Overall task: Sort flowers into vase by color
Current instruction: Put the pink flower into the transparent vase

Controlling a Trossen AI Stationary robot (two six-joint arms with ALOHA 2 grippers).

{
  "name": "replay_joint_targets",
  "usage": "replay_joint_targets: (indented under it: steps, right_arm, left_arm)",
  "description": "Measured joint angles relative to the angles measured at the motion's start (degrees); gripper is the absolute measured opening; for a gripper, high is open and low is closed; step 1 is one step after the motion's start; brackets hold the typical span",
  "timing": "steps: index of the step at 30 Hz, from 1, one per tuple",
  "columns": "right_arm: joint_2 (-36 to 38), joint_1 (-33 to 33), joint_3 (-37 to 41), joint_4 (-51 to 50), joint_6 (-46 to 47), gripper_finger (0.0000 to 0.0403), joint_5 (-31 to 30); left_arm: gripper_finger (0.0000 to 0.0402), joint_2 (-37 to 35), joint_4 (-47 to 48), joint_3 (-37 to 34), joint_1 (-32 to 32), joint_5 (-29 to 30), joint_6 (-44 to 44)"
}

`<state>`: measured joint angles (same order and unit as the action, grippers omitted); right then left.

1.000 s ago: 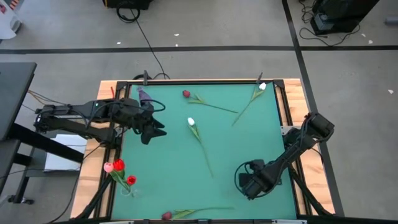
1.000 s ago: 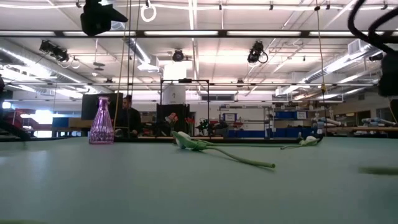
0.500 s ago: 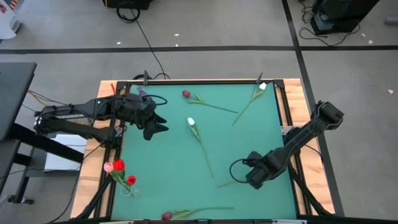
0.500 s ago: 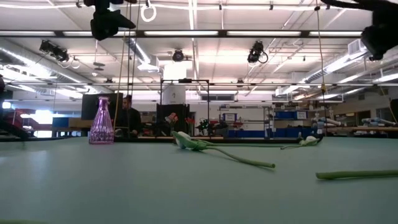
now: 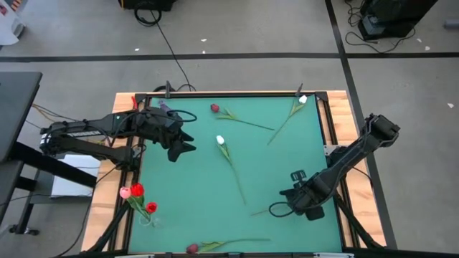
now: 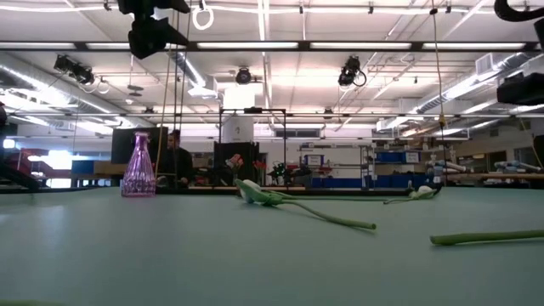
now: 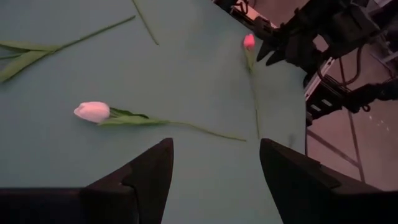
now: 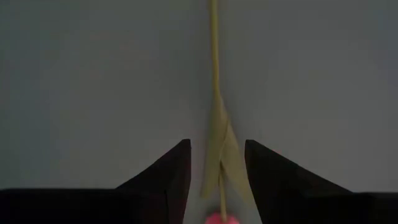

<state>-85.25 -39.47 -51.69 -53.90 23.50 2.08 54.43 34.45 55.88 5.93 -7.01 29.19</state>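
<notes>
At the left edge of the green tabletop (image 5: pixel 193 186), red and pink flowers (image 5: pixel 136 197) stood in a clear vase (image 5: pixel 147 217). The left end effector (image 5: pixel 183 146) hovered near a purple vase (image 6: pixel 138 167) at the far-left corner, fingers (image 7: pixel 140 180) apart — nothing between them. A white tulip (image 5: pixel 221 142) lay mid-table, a dark red one (image 5: pixel 214 108) and another white one (image 5: pixel 303 99) along the far side. The right end effector (image 8: pixel 217 171) hung over a pink tulip (image 7: pixel 249 42), fingers (image 8: pixel 165 180) spread either side of its stem — not closed on it.
</notes>
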Motion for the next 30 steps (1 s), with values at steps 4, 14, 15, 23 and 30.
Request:
replay_joint_targets:
  steps: [4, 14, 15, 23, 30]
  right_arm:
    - [0.02, 0.43, 2.89, 4.03, -1.19, 0.016, -1.22]
    - [0.02, 0.66, 9.05, 8.41, -0.93, 0.0158, 0.65]
    - [0.02, 0.66, 9.24, 8.43, -1.16, 0.0156, 0.59]
    - [0.1, 2.18, 11.46, 14.36, -1.0, 0.0095, 3.93]
    - [0.11, 5.65, 10.53, 13.71, 4.41, 0.0014, 12.5]
  left_arm:
    - [0.0244, 0.0, 0.01, 0.0, 0.01, 0.66, -0.13]
    - [0.0212, 0.0, -0.28, 0.0, 0.02, 0.8, -0.02]
    - [0.0208, 0.0, -0.29, 0.0, 0.02, 0.78, -0.05]
    - [0.0181, 0.0, -0.27, 0.0, 0.0, 0.8, -0.28]
    - [0.0172, 0.0, -0.3, 0.0, 0.0, 0.8, -0.33]
